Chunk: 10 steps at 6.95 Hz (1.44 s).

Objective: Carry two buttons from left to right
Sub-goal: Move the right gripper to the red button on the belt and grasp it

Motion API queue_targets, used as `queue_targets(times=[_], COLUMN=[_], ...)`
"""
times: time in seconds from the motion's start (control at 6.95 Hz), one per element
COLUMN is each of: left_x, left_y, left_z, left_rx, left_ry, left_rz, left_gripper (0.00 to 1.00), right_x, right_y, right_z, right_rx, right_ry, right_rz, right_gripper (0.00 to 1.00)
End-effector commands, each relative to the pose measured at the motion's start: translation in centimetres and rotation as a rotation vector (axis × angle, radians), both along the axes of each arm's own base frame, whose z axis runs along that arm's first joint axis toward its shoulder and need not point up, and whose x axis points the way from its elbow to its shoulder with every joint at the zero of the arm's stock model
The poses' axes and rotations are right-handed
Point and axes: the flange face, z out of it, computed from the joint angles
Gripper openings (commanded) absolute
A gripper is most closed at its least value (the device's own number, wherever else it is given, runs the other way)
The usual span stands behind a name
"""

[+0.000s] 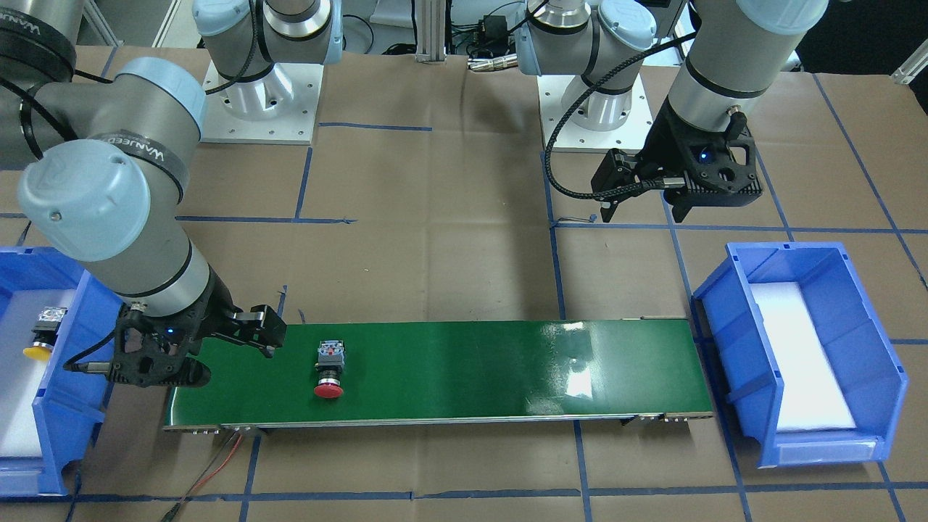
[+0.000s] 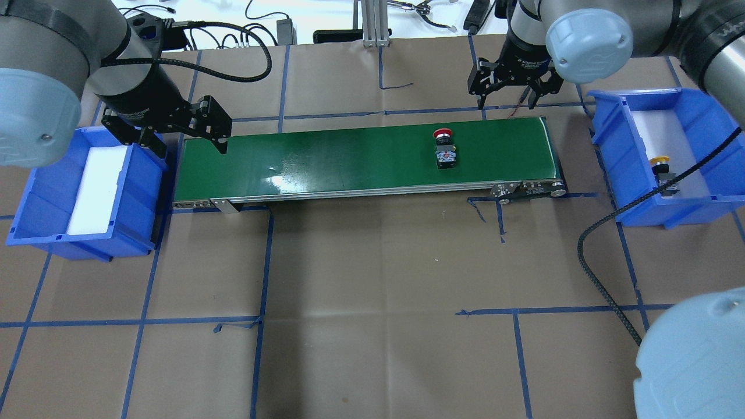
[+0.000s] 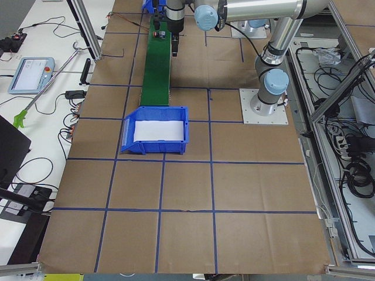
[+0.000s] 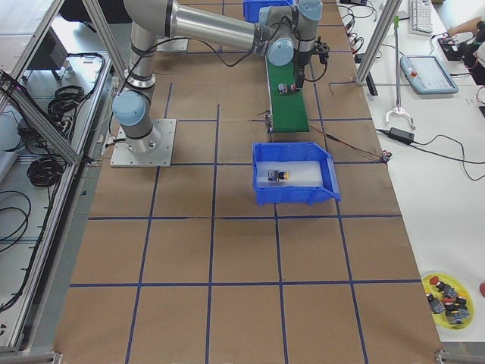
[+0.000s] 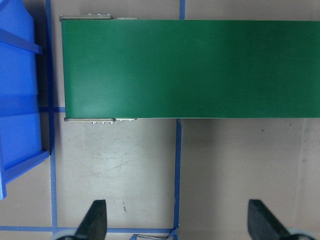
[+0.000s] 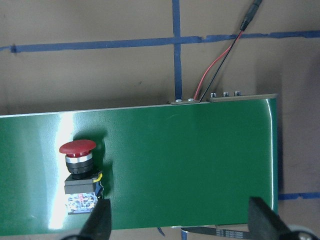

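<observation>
Up close, finds right pincer (image 6: 181, 222) spread wide, empty, at the right end of the green belt (image 6: 190, 165), red button (image 6: 80, 175) lying on it nearby. Counts yellow button (image 2: 663, 170) delivered, inside right bin (image 2: 611, 145); judges red one outstanding. Notes left pincer (image 5: 177, 222) likewise spread, empty.

In the overhead view, the red-capped button (image 2: 444, 149) is showing a black collar and a grey block flecked with yellow, lying on a glossy dark green belt (image 2: 349, 160) that is catching white glare. The yellow-capped button (image 2: 662, 172), black-collared too, is sitting on white lining (image 2: 652, 131) in the blue 3 o'clock bin (image 2: 610, 145); the blue 9 o'clock bin (image 2: 148, 192) is holding the same white. Dark blue tape lines (image 2: 116, 323) are crossing the brown table (image 2: 378, 262) in a grid
</observation>
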Motion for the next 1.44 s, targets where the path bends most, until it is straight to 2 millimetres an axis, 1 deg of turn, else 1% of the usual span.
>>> queue_targets(times=[0.0, 0.14, 0.29, 0.43, 0.58, 0.72, 1.01, 1.15, 1.3], left_x=[0.0, 0.0, 0.0, 0.0, 0.0, 0.0, 0.0, 0.0, 0.0], left_y=[0.0, 0.0, 0.0, 0.0, 0.0, 0.0, 0.0, 0.0, 0.0], left_z=[0.0, 0.0, 0.0, 0.0, 0.0, 0.0, 0.0, 0.0, 0.0], left_rx=[0.0, 0.0, 0.0, 0.0, 0.0, 0.0, 0.0, 0.0, 0.0], left_ry=[0.0, 0.0, 0.0, 0.0, 0.0, 0.0, 0.0, 0.0, 0.002], left_rz=[-0.001, -0.001, -0.001, -0.001, -0.001, -0.001, 0.0, 0.0, 0.0], left_gripper=[1.0, 1.0, 1.0, 1.0, 1.0, 1.0, 1.0, 1.0, 1.0], right_x=[0.4, 0.4, 0.7, 1.1, 1.7, 2.9, 2.9, 2.5, 2.0], right_y=[-0.5, -0.8, -0.8, -1.4, -1.5, -1.4, -0.6, -0.3, 0.1], right_z=[-2.8, -3.2, -2.9, -4.9, -6.1, -7.0, -9.3, -10.3, -11.0], right_rx=[0.042, 0.046, 0.033, 0.052, 0.048, 0.007, 0.038, 0.057, 0.073], right_ry=[-0.041, -0.042, -0.046, -0.095, -0.102, -0.102, -0.1, -0.085, -0.078], right_rz=[-0.005, -0.005, -0.003, -0.025, -0.031, -0.009, 0.0, 0.001, -0.006], right_gripper=[0.96, 0.95, 0.95, 0.96, 0.96, 0.98, 0.99, 0.99, 0.96])
